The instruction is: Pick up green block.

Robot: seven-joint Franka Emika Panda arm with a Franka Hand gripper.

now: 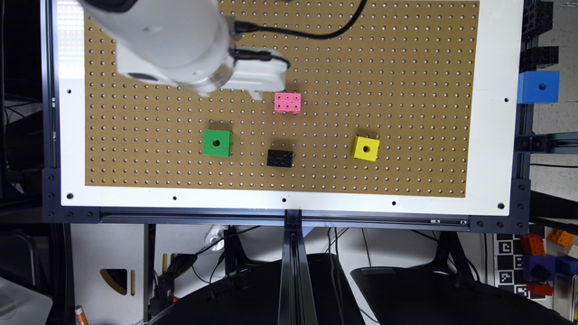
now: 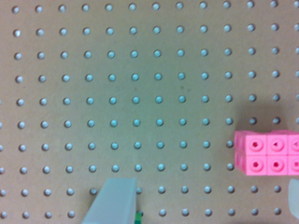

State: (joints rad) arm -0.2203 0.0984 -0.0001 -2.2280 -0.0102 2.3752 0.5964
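A: We log the green block [image 1: 217, 142] resting flat on the bench [image 1: 406, 58], hole up, untouched, at about 8 o'clock from the pink brick [image 1: 287, 102].

B: And our hand [image 1: 255, 94]?

A: It hovers at 9 o'clock of the pink brick, well apart from the green block. In the wrist view two pale fingertips [image 2: 112, 200] stand wide apart with bare pegboard between; it holds nothing.

B: We judge it sits high for a clear approach; the black brick [image 1: 280, 158] and yellow cube [image 1: 365, 148] lie off that path.
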